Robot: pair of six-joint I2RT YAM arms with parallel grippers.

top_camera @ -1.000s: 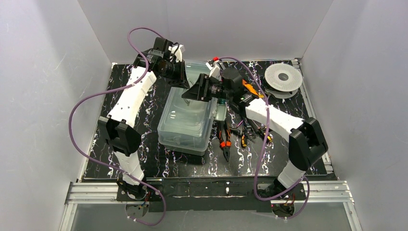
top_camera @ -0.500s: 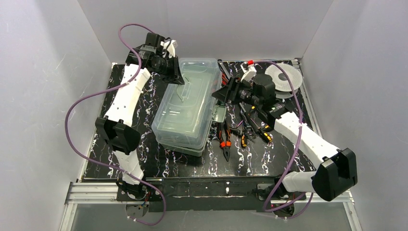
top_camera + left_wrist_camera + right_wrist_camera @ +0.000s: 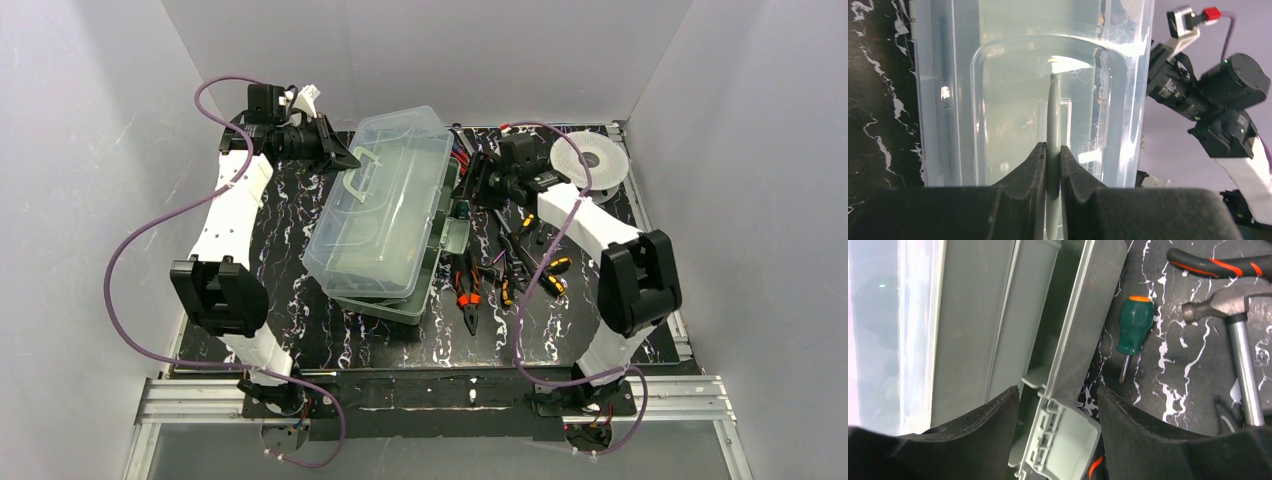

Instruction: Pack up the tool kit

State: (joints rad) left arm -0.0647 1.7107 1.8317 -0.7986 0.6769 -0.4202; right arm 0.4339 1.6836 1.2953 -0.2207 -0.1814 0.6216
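Lid (image 3: 385, 195) swung higher, left tool (image 3: 1051, 154) clamping its handle (image 3: 1053, 112).

A robotics lab cell. Its plain white panels (image 3: 90, 150) enclose a black marble-patterned tabletop (image 3: 300, 340), with an aluminium rail (image 3: 680, 392) along its near edge.

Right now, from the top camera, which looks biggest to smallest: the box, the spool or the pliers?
1. Box, by far.
2. Spool.
3. Pliers: about as long as the spool is wide, but much thinner.
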